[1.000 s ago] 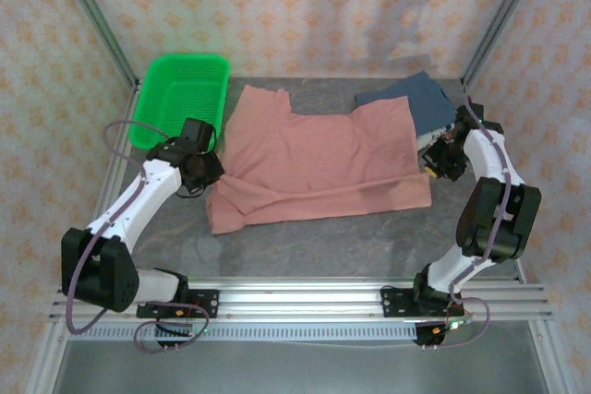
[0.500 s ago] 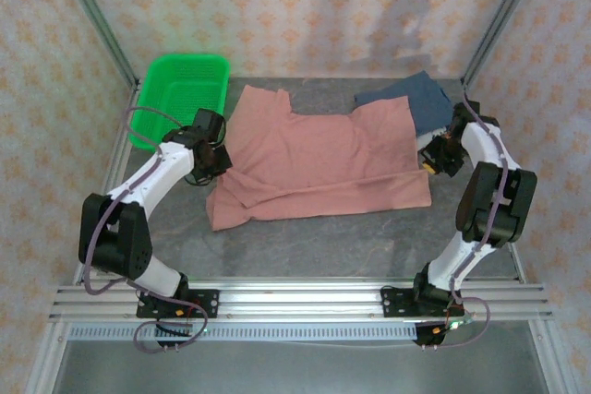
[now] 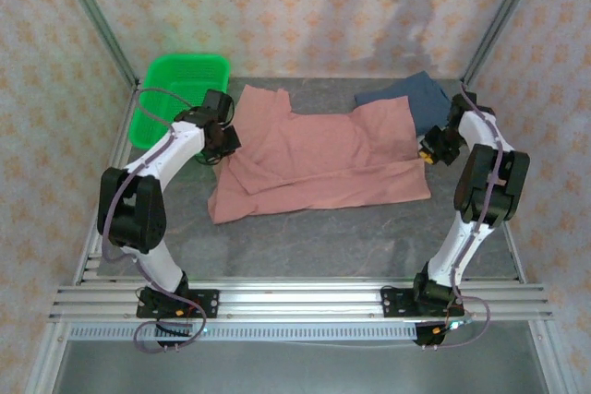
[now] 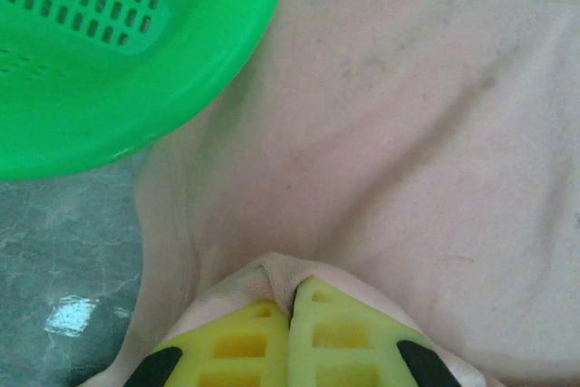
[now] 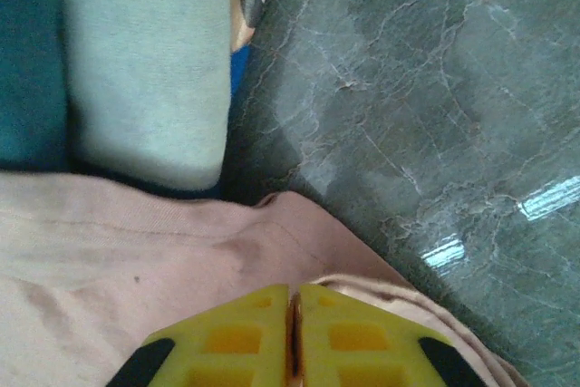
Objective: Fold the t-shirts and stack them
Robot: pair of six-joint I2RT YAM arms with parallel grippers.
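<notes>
Salmon-pink t-shirt (image 3: 323,159) flat, slate-blue t-shirt (image 3: 423,99) beside

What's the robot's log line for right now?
step: folding pink t-shirt | left gripper: shut on its edge near green basket | right gripper: shut on its opposite edge | blue t-shirt: back right

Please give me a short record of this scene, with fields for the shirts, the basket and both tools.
pink t-shirt: spread on the table, near left part folded over
blue t-shirt: far right, meeting the pink sleeve
green basket: far left
left tool: shut on pink t-shirt, beside the basket
right tool: shut on pink t-shirt, at its right edge
</notes>
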